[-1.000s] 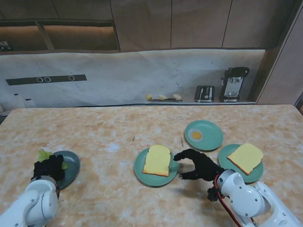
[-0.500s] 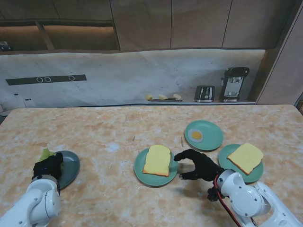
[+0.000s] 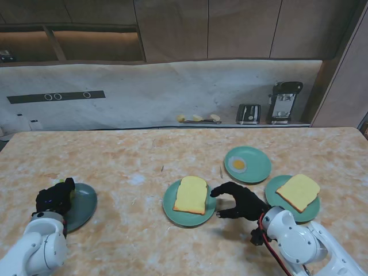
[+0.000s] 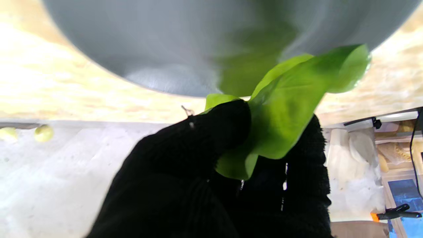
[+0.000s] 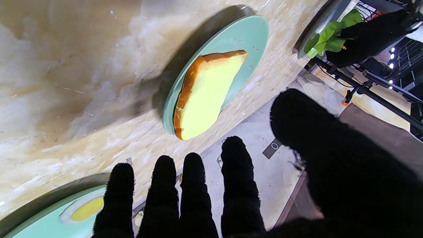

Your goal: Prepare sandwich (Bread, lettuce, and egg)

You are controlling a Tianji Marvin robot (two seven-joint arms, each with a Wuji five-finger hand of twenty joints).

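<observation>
lettuce (image 4: 284, 109) pinched in the left hand (image 3: 54, 197), clear of its plate (image 3: 82, 205)
right hand (image 3: 244, 201) spread, empty, beside the bread (image 3: 191, 194), leaving room.

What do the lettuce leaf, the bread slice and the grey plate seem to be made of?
Lettuce leaf: probably plastic, smooth and evenly green.
Bread slice: likely foam or plastic, flat uniform yellow face.
Grey plate: glossy, ceramic or plastic; unclear.
</observation>
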